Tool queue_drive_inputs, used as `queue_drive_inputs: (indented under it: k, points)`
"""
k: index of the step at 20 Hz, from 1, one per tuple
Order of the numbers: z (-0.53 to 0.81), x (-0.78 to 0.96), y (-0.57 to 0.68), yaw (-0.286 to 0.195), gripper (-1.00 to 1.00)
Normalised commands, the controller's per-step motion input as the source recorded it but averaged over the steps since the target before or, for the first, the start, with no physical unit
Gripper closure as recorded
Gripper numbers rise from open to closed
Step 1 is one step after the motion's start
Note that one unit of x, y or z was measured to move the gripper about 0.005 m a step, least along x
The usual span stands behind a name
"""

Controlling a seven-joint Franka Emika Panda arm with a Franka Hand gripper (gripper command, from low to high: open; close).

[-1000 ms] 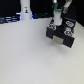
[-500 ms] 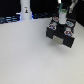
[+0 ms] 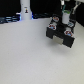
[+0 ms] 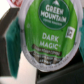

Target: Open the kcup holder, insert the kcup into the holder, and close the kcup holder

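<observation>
Item: kcup [image 4: 46, 35], green foil top filling the wrist view, apparently clamped in the gripper [image 3: 65, 15]; exterior view too blurred to confirm. Position: above the black kcup holder [image 3: 62, 34] at the exterior view's right, probably staged for insertion. Adjacent: the holder.
</observation>
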Motion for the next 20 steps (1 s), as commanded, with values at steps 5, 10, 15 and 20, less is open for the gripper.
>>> queue_drive_inputs:
  k: [5, 10, 15, 20]
  points:
    - [-0.18, -0.21, 0.14, 0.102, 1.0]
    - [-0.26, -0.1, 0.04, 0.069, 1.0]
    - [-0.29, -0.12, -0.01, 0.049, 1.0]
    - [-0.19, -0.04, -0.02, 0.007, 1.0]
